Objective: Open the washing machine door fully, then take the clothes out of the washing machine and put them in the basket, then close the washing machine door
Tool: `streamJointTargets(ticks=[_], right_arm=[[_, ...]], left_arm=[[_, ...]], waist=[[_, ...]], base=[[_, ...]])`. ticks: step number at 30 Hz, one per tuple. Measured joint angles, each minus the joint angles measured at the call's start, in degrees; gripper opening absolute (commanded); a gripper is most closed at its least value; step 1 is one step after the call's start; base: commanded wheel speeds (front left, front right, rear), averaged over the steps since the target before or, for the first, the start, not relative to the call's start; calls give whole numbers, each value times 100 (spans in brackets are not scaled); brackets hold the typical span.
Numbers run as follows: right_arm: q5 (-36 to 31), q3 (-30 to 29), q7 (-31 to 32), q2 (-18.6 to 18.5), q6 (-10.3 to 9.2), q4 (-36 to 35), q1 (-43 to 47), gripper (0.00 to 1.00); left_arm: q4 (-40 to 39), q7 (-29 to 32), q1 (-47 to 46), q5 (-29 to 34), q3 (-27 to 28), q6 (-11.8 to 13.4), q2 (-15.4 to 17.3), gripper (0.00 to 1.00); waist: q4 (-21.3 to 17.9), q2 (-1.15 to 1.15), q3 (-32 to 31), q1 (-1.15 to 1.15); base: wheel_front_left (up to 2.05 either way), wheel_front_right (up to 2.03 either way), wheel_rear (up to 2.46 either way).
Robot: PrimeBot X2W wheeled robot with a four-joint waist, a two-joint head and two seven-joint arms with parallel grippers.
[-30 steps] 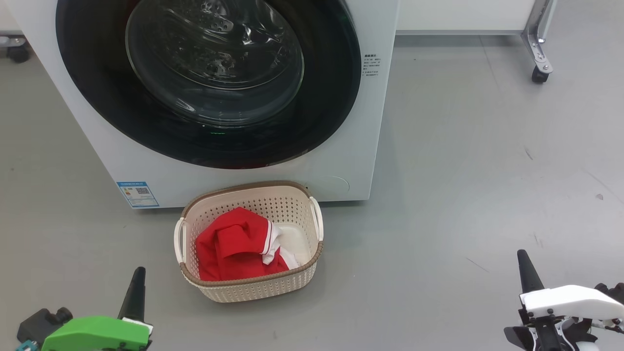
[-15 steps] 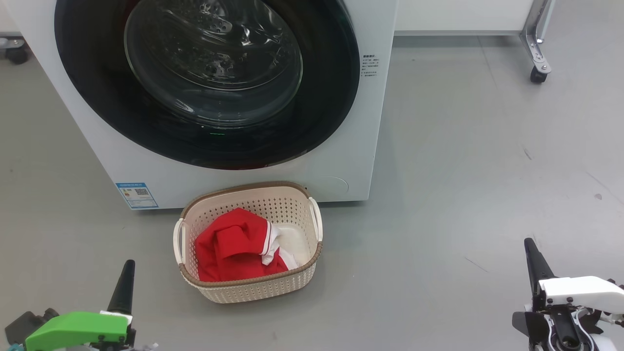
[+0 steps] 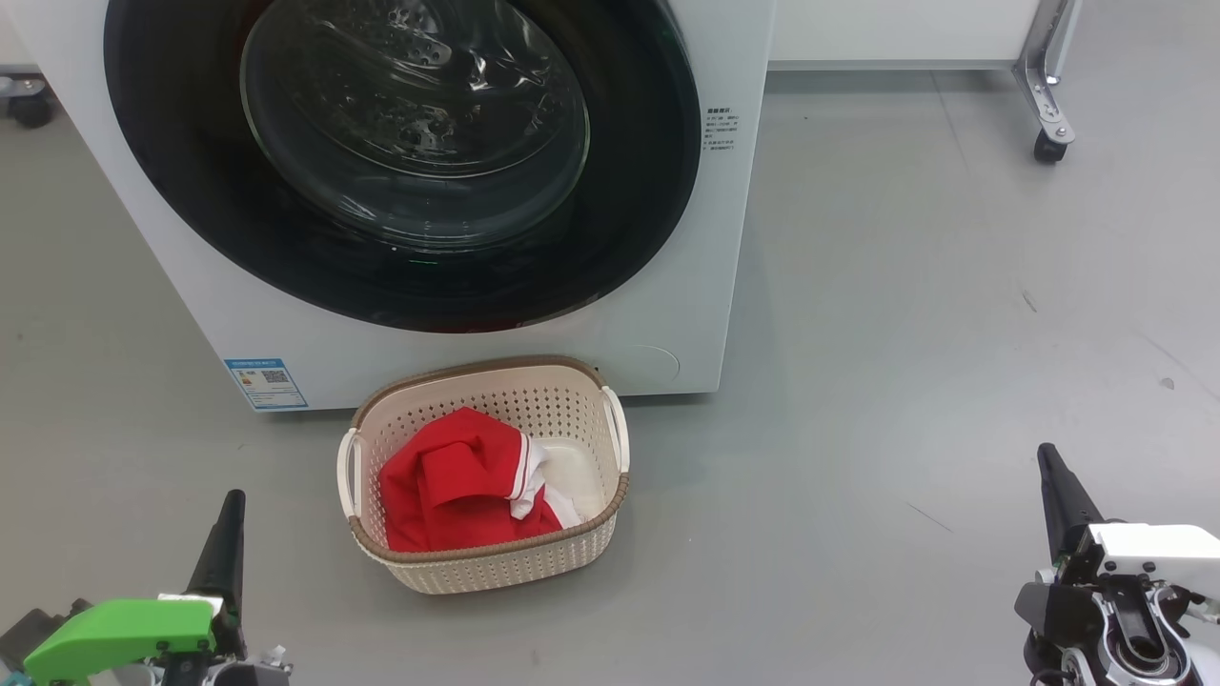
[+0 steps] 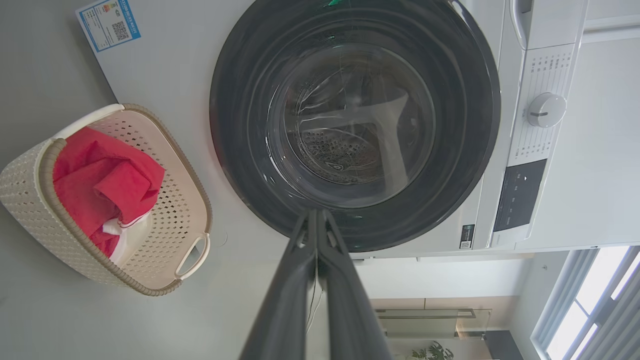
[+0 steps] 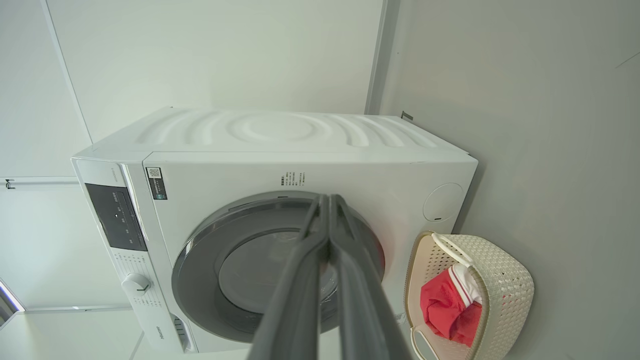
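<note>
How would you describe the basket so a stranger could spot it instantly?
Find the big white washing machine with its round black door. On the grey floor just before it sits a small cream perforated basket. Its brown rim, white handles and red garment inside set it apart.

Red clothes lie in the basket beside the washing machine.

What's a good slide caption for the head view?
Red clothes lie in the basket before the washing machine, its door shut; left gripper and right gripper shut, empty.
</note>
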Motion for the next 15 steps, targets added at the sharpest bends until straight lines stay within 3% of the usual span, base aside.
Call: streamJointTargets(ticks=[15], right_arm=[[0,-5,7,-9,0,19,-11,0]], left_arm=[[46,1,-1,0,5,-1,0,0]], waist=[[0,0,-2,0]], base=[[0,0,0]])
